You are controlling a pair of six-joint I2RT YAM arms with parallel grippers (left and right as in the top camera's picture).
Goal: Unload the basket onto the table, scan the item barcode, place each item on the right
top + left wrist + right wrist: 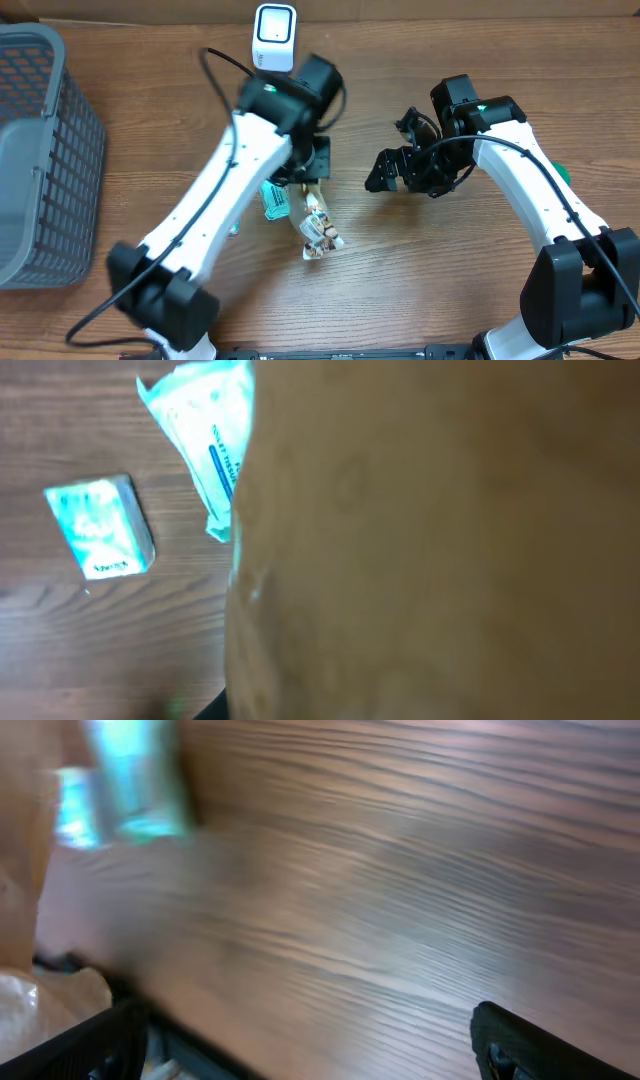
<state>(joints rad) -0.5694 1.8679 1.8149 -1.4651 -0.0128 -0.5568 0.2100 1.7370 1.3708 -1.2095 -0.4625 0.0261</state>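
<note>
Worktop (450,290): brown, streaked wood grain.
Basket (40,160): grey, open grid.
Scanner (274,38): white, black-rimmed face.
Arms (230,190): white, black joints.
Box (100,527): teal and white.
Packet (205,440): white, blue lettering.
Wrapper (318,232): tan, white patches.

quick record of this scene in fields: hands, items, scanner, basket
left hand: closed, apparently on the tan packet, near the middle of the table
right hand: open, empty, over bare wood
scanner: white, at the far edge
other items: teal box and tissue pack lying on the table
basket: grey, at the left edge
scan status: packet not yet held up to the scanner
</note>
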